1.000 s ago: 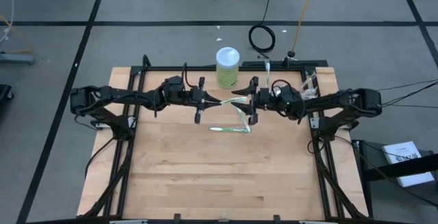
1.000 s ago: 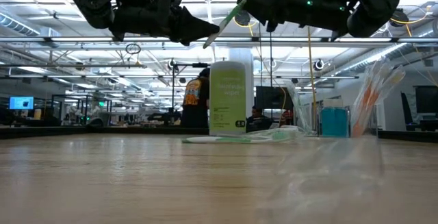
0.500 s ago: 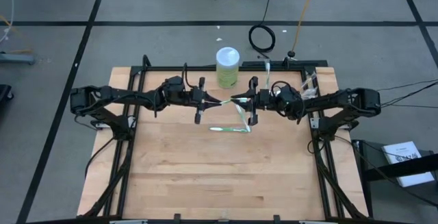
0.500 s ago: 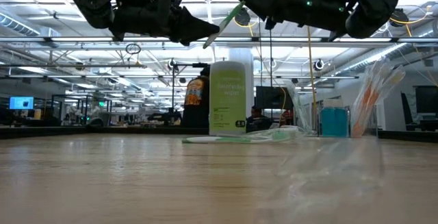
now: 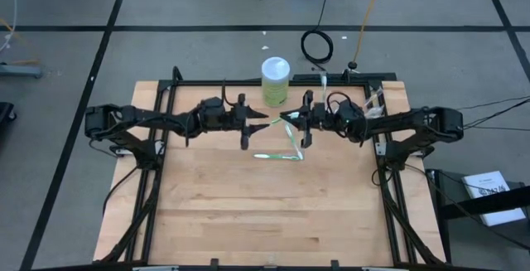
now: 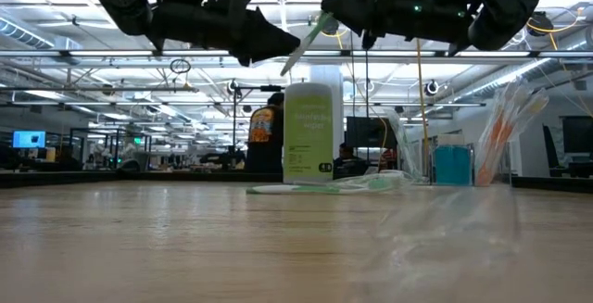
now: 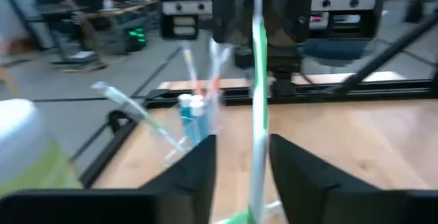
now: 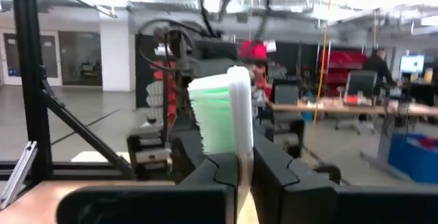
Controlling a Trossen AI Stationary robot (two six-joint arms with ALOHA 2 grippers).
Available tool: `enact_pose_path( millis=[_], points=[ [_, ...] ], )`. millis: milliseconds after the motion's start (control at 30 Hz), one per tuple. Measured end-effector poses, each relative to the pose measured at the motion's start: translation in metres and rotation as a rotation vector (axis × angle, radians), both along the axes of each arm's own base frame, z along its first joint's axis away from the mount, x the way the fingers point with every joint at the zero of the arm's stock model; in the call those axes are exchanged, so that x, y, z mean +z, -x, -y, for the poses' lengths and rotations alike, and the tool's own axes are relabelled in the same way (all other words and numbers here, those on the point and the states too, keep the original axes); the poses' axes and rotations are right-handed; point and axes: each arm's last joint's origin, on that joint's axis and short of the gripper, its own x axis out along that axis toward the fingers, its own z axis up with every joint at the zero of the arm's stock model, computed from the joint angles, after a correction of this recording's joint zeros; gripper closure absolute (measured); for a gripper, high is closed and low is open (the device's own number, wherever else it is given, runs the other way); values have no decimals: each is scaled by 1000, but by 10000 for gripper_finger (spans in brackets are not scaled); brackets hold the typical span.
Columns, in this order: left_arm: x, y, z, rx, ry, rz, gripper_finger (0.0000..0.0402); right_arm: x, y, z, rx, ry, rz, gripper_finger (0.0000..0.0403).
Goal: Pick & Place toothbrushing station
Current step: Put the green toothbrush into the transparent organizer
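Floor: grey [image 5: 74,6], crossed by dark taped lines, filling the upper part and both sides of the high view.
Table: pale wood planks [image 5: 265,213] in a black metal frame, centre of the high view.
Cables: a black coil [image 5: 316,46] on the floor above the table, a yellow lead [image 5: 368,6] running to the top edge.
Ceiling: rows of bright strip lights [image 6: 83,71] across the low view's upper half (an open, hall-like room).
Furniture: far desks with a lit blue monitor [image 6: 28,139] at left.
Person: standing mid-frame in an orange and dark top [image 6: 264,132].
Paper: a white booklet [image 5: 490,195] at lower right on the floor.
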Motion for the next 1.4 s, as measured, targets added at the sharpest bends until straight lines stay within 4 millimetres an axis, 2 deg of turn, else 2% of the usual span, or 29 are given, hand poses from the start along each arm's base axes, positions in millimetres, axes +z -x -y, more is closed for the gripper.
enact_pose_path(
  millis=[200,400,567,667,1000,1267,1400],
  points=[
    [3,-1,9,6,-49,5,169,5,15,15,-62,-53,-119,395],
    [-1,0,7,10,-72,-39,126,18,50,27,-259,-119,-266,395],
    [-2,1,0,36,-55,-48,118,18,82,38,-527,-166,-421,395],
    [-2,2,-3,46,-38,-47,117,14,94,45,-634,-210,-480,395],
    [-5,3,-4,47,-25,-75,117,2,101,58,-699,-272,-568,395],
    [-6,3,-4,46,-29,-92,117,16,111,52,-707,-244,-501,393],
    [-6,3,-4,46,-33,-93,117,16,117,50,-724,-249,-523,395]
  ],
)
